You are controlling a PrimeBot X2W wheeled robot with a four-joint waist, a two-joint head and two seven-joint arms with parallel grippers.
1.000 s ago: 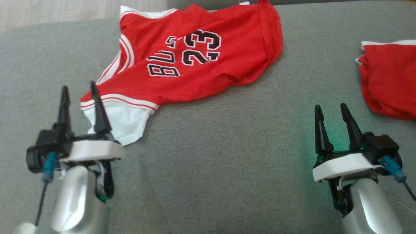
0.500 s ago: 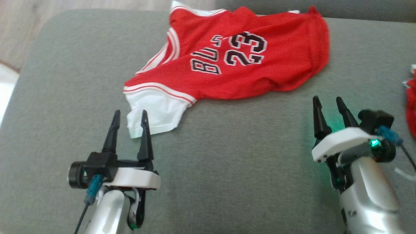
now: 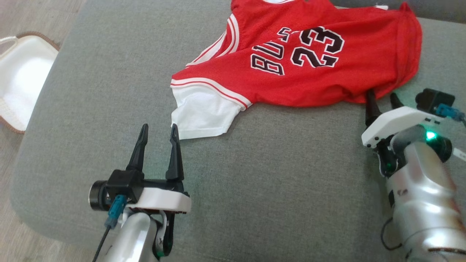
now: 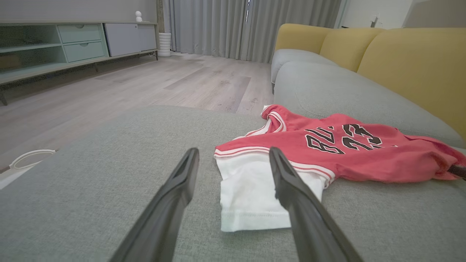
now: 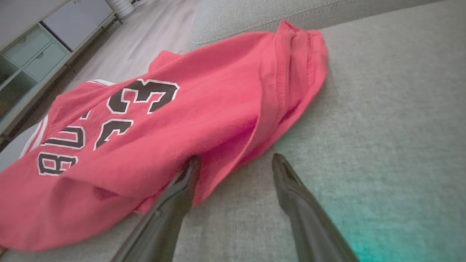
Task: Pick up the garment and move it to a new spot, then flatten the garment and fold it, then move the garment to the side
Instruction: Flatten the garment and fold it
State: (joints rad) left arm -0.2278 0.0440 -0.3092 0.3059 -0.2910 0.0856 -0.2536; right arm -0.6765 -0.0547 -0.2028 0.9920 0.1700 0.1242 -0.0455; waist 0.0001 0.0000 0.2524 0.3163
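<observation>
Fingers apart on both: left gripper (image 3: 159, 127) empty beside the red jersey (image 3: 309, 78), at its white end; right gripper (image 3: 381, 94) with one tip against the red edge.

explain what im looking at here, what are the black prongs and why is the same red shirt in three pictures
This is a two-armed robot. The black prongs are the fingers of its left gripper and right gripper. One picture is from a camera on its head, looking down; the other two are from wrist cameras looking along each gripper's fingers. A red jersey numbered 23 lies rumpled on a grey sofa cushion. Both grippers are open and hold nothing; the right one has a fingertip at the jersey's edge.
</observation>
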